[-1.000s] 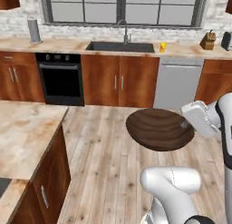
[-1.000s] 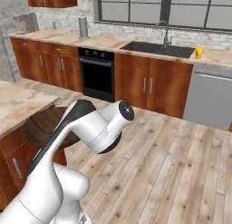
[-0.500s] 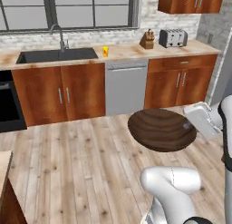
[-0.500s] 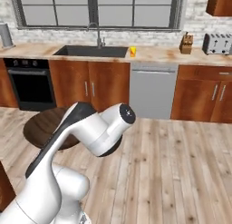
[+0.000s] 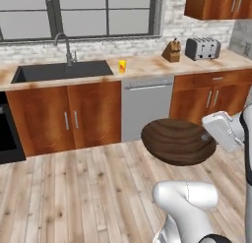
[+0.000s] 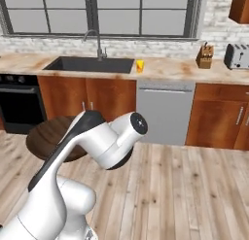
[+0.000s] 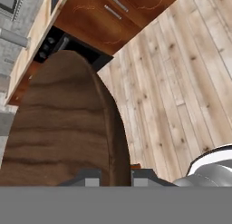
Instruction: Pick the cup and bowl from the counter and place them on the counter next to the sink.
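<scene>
The dark wooden bowl (image 5: 177, 141) hangs in the air above the floor, with my gripper (image 5: 210, 137) shut on its right rim. The hand view looks along the bowl (image 7: 63, 128), whose rim is pinched between the fingertips of the gripper (image 7: 115, 177). From the right base view the bowl (image 6: 48, 137) shows partly behind my arm. The yellow cup (image 5: 122, 66) (image 6: 140, 65) stands on the beige counter (image 5: 147, 65) (image 6: 170, 69), just right of the dark sink (image 5: 61, 71) (image 6: 90, 64) with its curved tap (image 5: 64, 45).
A knife block (image 5: 172, 51) (image 6: 204, 56) and a toaster (image 5: 202, 48) (image 6: 237, 56) stand further right on the counter. A grey dishwasher front (image 5: 145, 106) (image 6: 163, 112) sits below the cup, a black oven (image 6: 17, 100) to the left. Wood floor lies between me and the cabinets.
The whole picture has shifted: the base has driven and turned, and the sink counter is now nearer and facing me. The bowl stays held in the gripper throughout.
</scene>
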